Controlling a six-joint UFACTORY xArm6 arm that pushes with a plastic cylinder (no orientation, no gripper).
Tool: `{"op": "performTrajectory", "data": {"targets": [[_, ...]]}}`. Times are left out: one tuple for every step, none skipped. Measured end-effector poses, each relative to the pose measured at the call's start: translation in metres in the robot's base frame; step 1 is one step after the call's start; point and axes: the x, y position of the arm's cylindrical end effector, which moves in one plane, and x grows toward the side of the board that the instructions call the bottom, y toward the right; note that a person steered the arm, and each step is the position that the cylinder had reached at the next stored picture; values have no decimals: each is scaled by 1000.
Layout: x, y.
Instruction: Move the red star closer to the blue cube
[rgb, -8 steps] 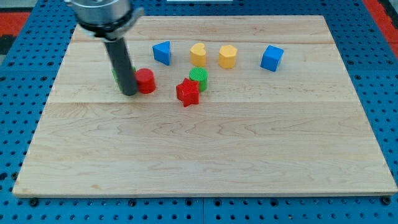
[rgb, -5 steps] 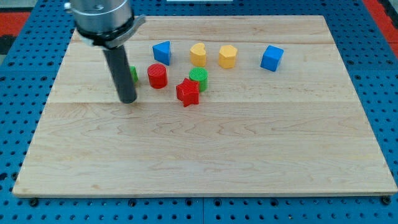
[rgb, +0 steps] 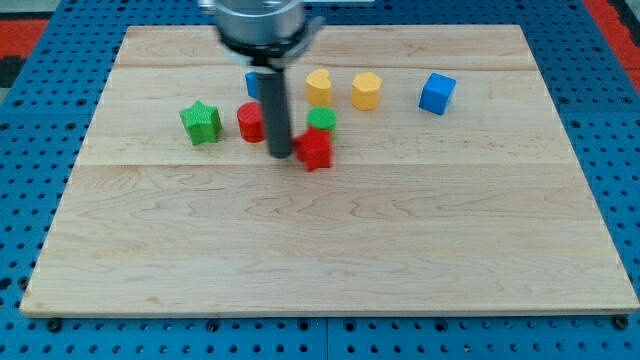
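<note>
The red star (rgb: 316, 150) lies near the board's middle, just below a green cylinder (rgb: 322, 120). The blue cube (rgb: 437, 93) sits toward the view's upper right, well apart from the star. My tip (rgb: 281, 153) rests on the board against the star's left side, between it and a red cylinder (rgb: 251, 122). The rod rises upward and hides most of a blue block (rgb: 254, 84) behind it.
A green star (rgb: 201, 122) lies left of the red cylinder. A yellow heart (rgb: 319, 87) and a yellow hexagonal block (rgb: 366, 90) sit in the upper row. The wooden board (rgb: 330, 250) ends on a blue pegboard.
My tip has moved right, from beside the green star to the red star's left side. The red cylinder shifted right and up earlier. The red star has nudged slightly right.
</note>
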Motion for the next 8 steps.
{"op": "performTrajectory", "data": {"targets": [[3,99],[5,139],[40,169],[31,234],[2,200],[-2,165],[24,162],[37,147]]}}
